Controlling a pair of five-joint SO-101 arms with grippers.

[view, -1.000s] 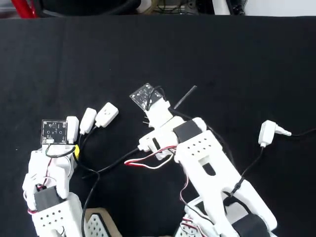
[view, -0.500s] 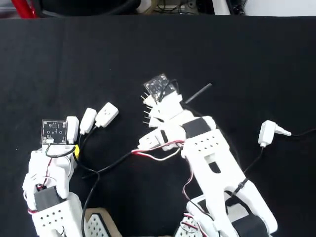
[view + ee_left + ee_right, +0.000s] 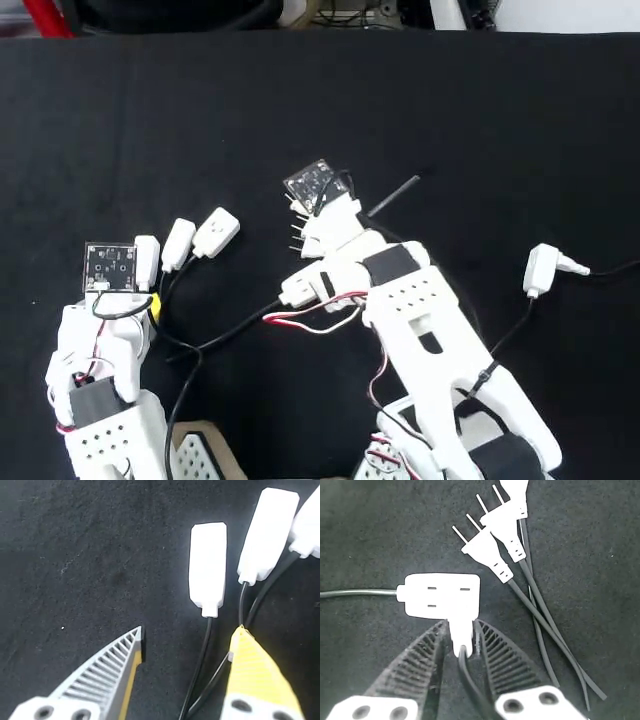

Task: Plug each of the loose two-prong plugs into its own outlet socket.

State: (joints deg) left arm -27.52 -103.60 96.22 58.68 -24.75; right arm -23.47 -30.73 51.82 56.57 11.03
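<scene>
Two grippers sit over the near half of the table (image 3: pixel 500 120). Our left gripper (image 3: pixel 190 630) is by the near left corner, jaws spread wide and holding nothing, with black cords crossing the gap between its fingers. Three white sockets (image 3: pixel 207 567) lie side by side just beyond its tips, close together, and the closest one is in line with that gap. Their cords run back toward the near edge. Our right gripper (image 3: pixel 461 626) is near the middle of the table, clenched on a plug (image 3: pixel 461 642). Both ribbed fingers (image 3: pixel 417 665) press its white neck, and its cord runs back between them. The plug's front end touches the edge of a white block (image 3: pixel 440 595) with three slots on its face; we cannot tell whether any prongs are seated in it. The block's own cord leaves sideways. On the block's other side, just beside it, two loose plugs (image 3: pixel 487 555) lie parallel with the end of a third past them. Their cords sweep close along one finger, so room is tight there. From above, their prongs point toward the left edge. A white socket with a plug (image 3: pixel 543 268) in it lies near the right edge, well apart from both grippers. We see a broad stretch of table between the grippers and the far edge, and a narrower one between the right arm and that socket.
</scene>
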